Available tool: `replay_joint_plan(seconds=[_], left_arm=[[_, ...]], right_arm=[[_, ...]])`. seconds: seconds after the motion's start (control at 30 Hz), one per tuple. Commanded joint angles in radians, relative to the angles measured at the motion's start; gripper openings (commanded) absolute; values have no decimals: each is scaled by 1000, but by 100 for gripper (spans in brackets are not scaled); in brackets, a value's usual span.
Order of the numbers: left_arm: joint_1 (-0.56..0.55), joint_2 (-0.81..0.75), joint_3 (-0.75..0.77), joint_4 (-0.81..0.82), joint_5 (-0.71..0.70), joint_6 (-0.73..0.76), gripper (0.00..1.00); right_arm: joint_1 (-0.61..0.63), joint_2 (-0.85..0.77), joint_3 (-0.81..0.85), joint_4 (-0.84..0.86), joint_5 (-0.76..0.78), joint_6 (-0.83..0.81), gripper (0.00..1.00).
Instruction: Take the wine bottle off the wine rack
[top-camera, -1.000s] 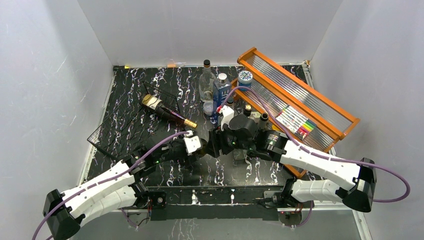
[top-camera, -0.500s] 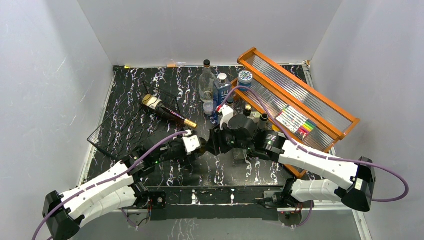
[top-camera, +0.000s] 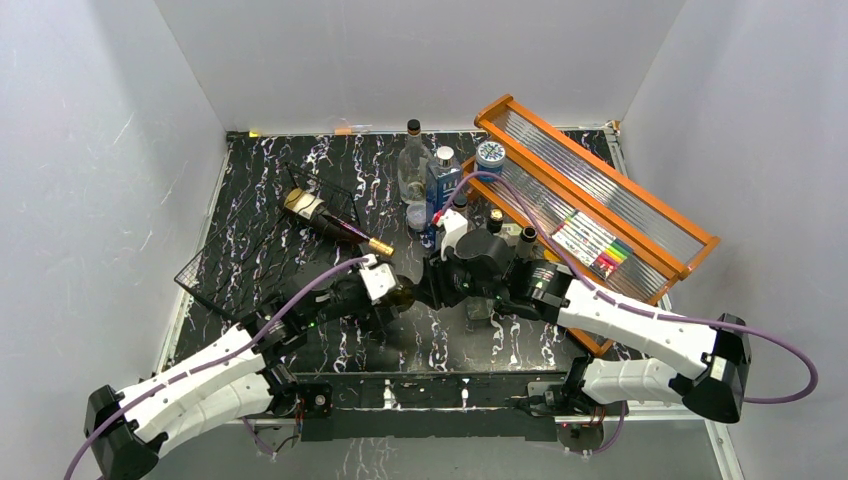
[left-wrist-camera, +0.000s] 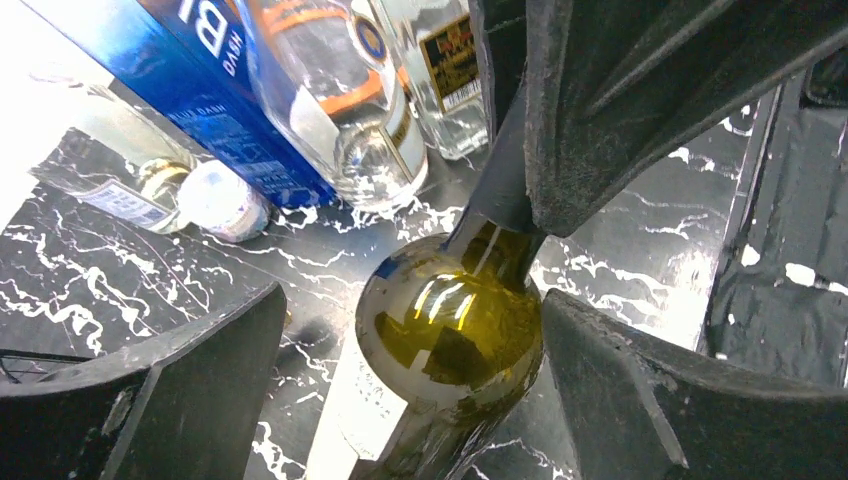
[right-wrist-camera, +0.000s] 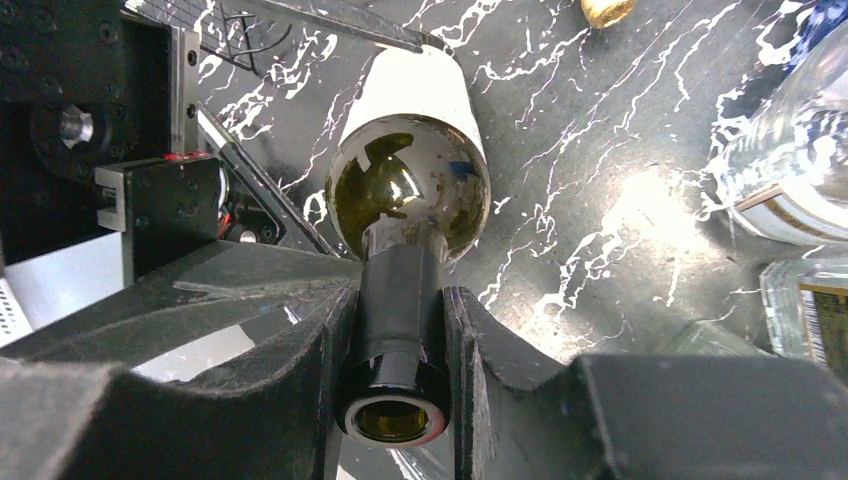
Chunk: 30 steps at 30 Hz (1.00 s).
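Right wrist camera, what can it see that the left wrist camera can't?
Only the right wrist view shows the open mouth of the wine bottle, with the right gripper pinching the neck from both sides. Only the left wrist view shows the white letters on the blue box; both show the left gripper open either side of the bottle. Both show the green bottle, clear bottles and the black marbled table.

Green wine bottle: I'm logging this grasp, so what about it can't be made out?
Base of the green wine bottle, and whether it rests on the table: cut by the bottom edge in the left wrist view, behind its own body in the right wrist view.
Label text: washed out white in both wrist views.
Top view: left pincer and right pincer cover most of it.
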Motion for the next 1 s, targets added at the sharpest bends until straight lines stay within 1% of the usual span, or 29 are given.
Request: replay_joint_plan(seconds=[0.0,0.13,0.33,0.47,0.57,0.67,0.73,0.8,0.87,0.97], left_arm=[[-5,-30,17,73,-58,-60,98],[-5,0,53,44,-137,-118,98],[-2,76,159,-69,-247,-198,98],[-2,139,217,-145,-243,-205,98],[-2,214,296,-228,-241,-211,98],[-1,290,369,-314,-234,-244,98],[-2,327,395,-357,-226,-272,98],[-2,356,398,-376,-237,-330,98],[-1,370,376,-357,-297,-416,98],[-2,376,370,-375,-463,-537,98]], right_arm=[[6,-25,129,-59,49,-74,4],[6,-3,235,-183,82,-131,0],[5,46,376,-370,80,-190,0],[5,88,465,-485,87,-210,0],[5,117,536,-582,112,-223,0],[5,152,610,-665,134,-253,0],[6,196,709,-743,155,-268,0],[6,231,763,-797,182,-277,0],[6,247,775,-814,202,-284,0],[6,276,793,-838,220,-279,0]])
